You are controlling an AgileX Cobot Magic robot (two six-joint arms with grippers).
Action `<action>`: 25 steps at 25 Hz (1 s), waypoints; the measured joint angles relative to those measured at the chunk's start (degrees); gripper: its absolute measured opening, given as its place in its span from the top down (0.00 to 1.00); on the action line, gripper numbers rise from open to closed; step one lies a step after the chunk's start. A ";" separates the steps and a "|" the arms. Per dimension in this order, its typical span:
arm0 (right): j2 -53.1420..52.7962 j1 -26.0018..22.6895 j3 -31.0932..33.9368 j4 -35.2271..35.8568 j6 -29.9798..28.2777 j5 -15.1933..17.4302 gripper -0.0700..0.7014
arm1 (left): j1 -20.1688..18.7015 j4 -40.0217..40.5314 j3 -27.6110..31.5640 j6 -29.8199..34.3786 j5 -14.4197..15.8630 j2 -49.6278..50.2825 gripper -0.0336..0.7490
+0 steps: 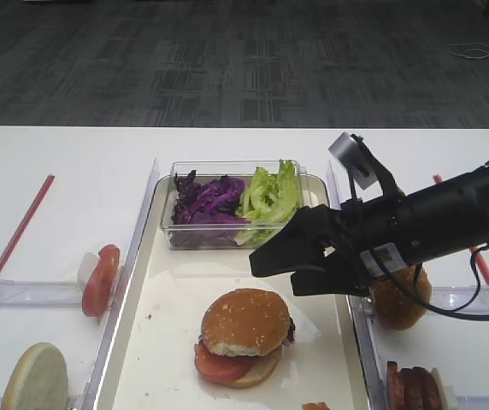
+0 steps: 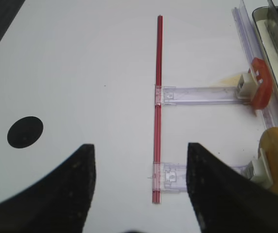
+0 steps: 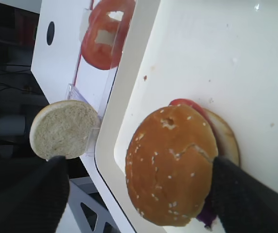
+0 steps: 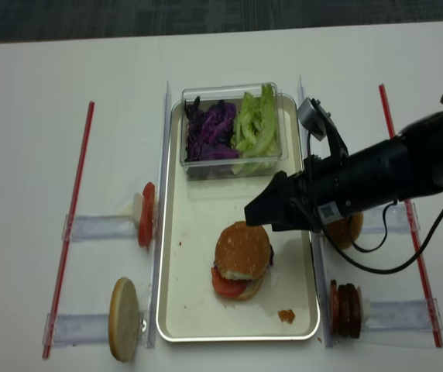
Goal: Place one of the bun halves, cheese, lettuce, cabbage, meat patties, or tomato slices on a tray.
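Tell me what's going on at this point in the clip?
A burger is being built on the tray. The right gripper hangs open just above the stack, holding nothing. A sesame bun top already sits there over a tomato slice and a pale bottom bun. The left gripper is open over bare table, away from the food. Cabbage and lettuce are in the clear tub at the tray's far end; meat patties stand in a holder to the right.

Two high cameras look down on the tray [image 1: 133, 342], one obliquely from the front, one near-vertically, while the right wrist view sits close over the same tray and the left wrist view faces bare table [image 2: 80, 73].
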 joint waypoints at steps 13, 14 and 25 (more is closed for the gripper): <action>-6.83 0.00 -4.40 -14.46 8.55 -2.34 0.13 | 0.00 0.00 0.00 0.00 0.00 0.00 0.46; -7.29 0.00 -5.39 -15.94 9.62 -2.34 0.13 | 0.00 0.00 0.00 0.00 0.00 0.00 0.46; -9.25 0.00 -13.71 -34.95 24.04 -1.79 0.13 | 0.00 0.00 0.00 0.00 0.00 0.00 0.46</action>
